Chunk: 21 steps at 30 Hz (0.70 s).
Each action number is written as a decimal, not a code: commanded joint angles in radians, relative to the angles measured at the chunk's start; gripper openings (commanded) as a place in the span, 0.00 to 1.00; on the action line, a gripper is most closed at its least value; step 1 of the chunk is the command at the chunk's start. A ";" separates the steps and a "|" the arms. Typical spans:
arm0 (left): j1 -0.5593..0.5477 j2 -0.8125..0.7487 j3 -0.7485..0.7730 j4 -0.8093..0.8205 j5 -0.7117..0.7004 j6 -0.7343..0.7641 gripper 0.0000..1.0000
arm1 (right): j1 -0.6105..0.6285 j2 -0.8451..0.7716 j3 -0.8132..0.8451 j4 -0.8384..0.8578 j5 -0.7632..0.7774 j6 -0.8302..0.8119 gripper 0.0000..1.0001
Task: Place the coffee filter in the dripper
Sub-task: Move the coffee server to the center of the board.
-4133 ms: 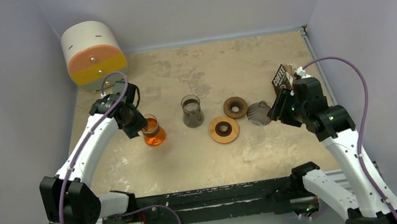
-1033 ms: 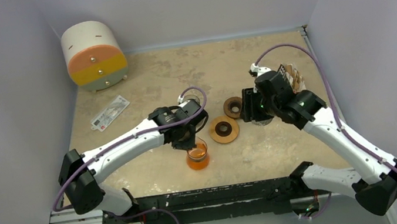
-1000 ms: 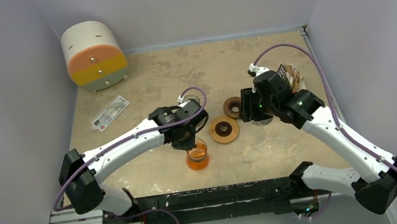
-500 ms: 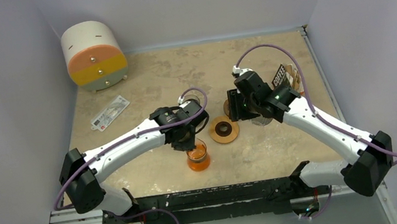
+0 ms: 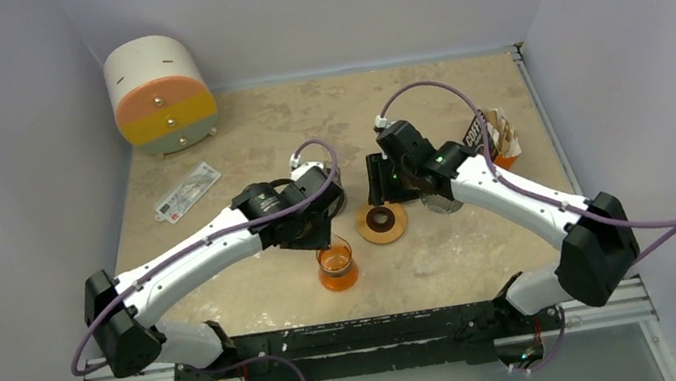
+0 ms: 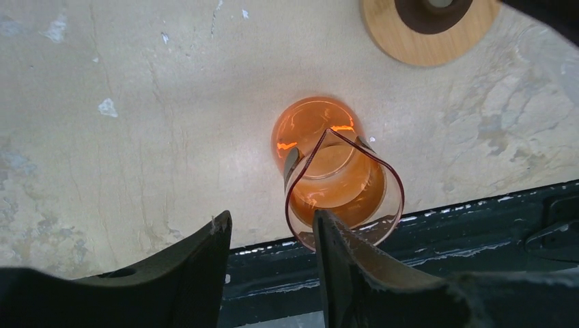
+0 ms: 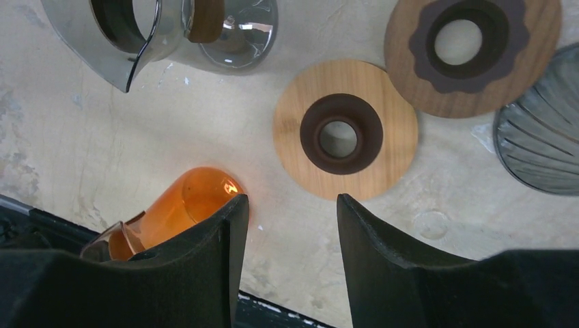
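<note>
1. The left pincer (image 6: 272, 219) is released, fingers apart and empty above the desk (image 6: 136, 102). In its wrist view the orange beaker (image 6: 338, 181) stands free at 1 o'clock of them.
2. The right pincer (image 7: 290, 201) is also released and grasps nothing. The light wooden ring (image 7: 345, 128) lies at 1 o'clock of its tips.
3. From that ring, the dark wooden ring (image 7: 472, 48) is at 1 o'clock, the ribbed grey dripper (image 7: 543, 143) at 3 o'clock and the glass carafe (image 7: 116, 41) at 10 o'clock.
4. In the top view the coffee filter (image 5: 505, 137), pleated paper, sits beside the COFFEE packet (image 5: 477, 134) at 2 o'clock of the dripper, apart from it.
</note>
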 commanded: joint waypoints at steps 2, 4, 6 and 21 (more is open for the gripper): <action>-0.003 -0.093 0.041 -0.013 -0.066 0.012 0.47 | 0.006 0.052 0.001 0.069 -0.040 0.046 0.51; -0.004 -0.109 0.042 -0.014 -0.075 0.016 0.48 | 0.008 0.072 -0.003 0.080 -0.045 0.069 0.49; -0.003 -0.123 0.047 -0.018 -0.086 0.015 0.48 | 0.008 0.093 -0.011 0.092 -0.051 0.077 0.48; -0.004 -0.192 0.043 -0.029 -0.145 0.009 0.57 | 0.008 0.242 -0.013 0.141 -0.052 0.102 0.44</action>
